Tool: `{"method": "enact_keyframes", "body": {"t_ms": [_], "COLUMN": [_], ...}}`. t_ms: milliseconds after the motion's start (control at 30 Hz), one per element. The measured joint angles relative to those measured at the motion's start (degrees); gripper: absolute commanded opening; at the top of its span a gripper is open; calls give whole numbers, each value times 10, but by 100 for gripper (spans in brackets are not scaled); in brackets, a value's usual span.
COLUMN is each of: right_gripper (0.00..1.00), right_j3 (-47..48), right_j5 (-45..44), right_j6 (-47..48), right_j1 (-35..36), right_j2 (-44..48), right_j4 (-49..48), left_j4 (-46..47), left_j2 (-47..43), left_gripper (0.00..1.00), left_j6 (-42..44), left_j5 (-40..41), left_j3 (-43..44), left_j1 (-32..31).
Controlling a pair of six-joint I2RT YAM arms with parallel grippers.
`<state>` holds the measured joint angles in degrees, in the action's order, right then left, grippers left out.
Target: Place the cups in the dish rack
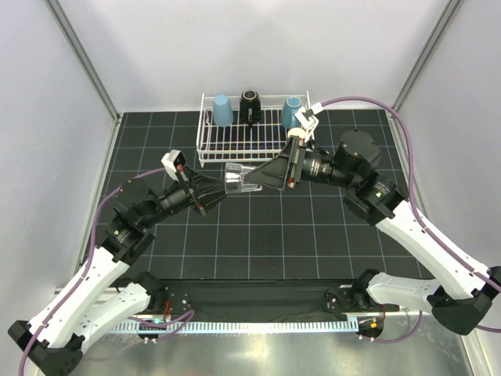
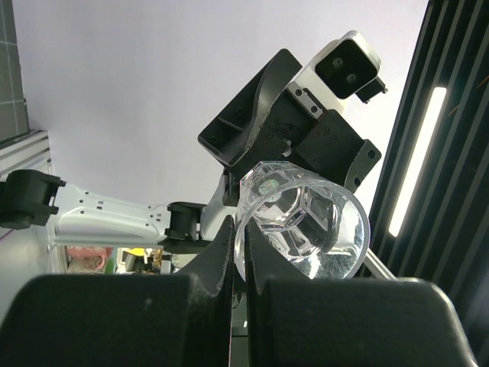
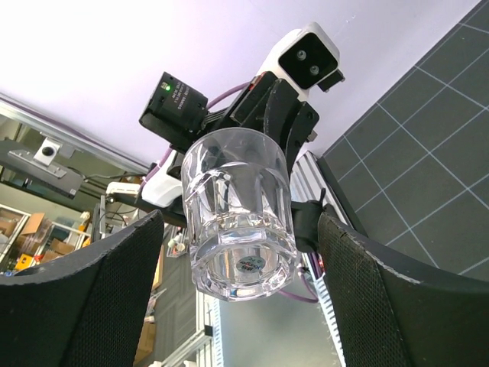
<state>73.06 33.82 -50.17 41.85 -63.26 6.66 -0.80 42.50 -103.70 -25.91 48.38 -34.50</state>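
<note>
A tiny clear glass (image 1: pixel 241 180) lies sideways in the air above the mat, between my two grippers. My left gripper (image 1: pixel 221 187) is shut on its rim, one finger inside and one outside (image 2: pixel 241 238); the glass's mouth (image 2: pixel 302 222) faces the left wrist camera. My right gripper (image 1: pixel 263 178) is open, its pads either side of the glass's base (image 3: pixel 241 229) with gaps on both sides. The white wire dish rack (image 1: pixel 205 135) stands at the back with a light blue tumbler (image 1: pixel 222 110), a black cup (image 1: pixel 250 104) and a teal mug (image 1: pixel 291 111) in it.
Black gridded mat (image 1: pixel 258 235) covers the table. White enclosure walls stand on the left, right and back. The right arm's cable (image 1: pixel 352 100) arcs over the rack's right end. The front rows of the rack hold no cups.
</note>
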Motion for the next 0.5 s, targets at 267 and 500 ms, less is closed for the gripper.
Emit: {"method": "enact_keyframes", "body": {"t_ms": [267, 500], "right_gripper": [73, 52], "right_j3": [0, 0], "right_j5": [0, 7], "right_j6": [-7, -12], "right_j1": [0, 0], "right_j2": [-3, -15], "right_j4": [-9, -15], "left_j4": [16, 28], "left_j2": [4, 17], "left_gripper": [0, 0], "left_j6": [-10, -12], "left_j5": [0, 0], "left_j3": [-2, -2], "left_j1": [0, 0]}}
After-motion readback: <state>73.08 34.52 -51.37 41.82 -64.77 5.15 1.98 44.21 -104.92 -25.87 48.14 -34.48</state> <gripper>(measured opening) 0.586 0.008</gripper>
